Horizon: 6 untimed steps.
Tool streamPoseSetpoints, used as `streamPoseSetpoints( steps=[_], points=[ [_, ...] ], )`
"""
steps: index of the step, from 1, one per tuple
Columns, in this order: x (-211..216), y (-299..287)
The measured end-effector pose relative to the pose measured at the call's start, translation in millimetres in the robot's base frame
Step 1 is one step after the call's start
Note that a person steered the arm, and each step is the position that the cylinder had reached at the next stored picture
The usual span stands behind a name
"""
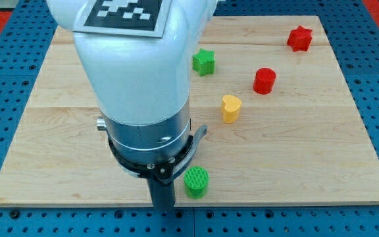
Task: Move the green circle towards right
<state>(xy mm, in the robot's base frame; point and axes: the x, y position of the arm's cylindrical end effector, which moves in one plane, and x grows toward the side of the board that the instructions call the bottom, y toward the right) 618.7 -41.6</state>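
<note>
At the view's bottom, small green circle block (196,182) sits just right of dark rod end effector; tip (164,208) holds nothing, light wooden surface (295,145) open rightward.

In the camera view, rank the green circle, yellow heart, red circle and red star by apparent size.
1. green circle
2. yellow heart
3. red circle and red star, look alike.
Nearness may exaggerate the green circle.

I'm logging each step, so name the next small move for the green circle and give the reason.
Probably a short push toward the view's right. My tip sits just left of the green circle near the board's bottom edge, though whether they touch is unclear. The board to the circle's right holds no blocks; the yellow heart lies well above.
</note>
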Motion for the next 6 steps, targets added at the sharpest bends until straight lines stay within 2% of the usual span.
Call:
streamPoseSetpoints(
  steps=[2,6],
  points=[
    [-24.6,4.0],
    [-27.3,114.7]
  ],
)
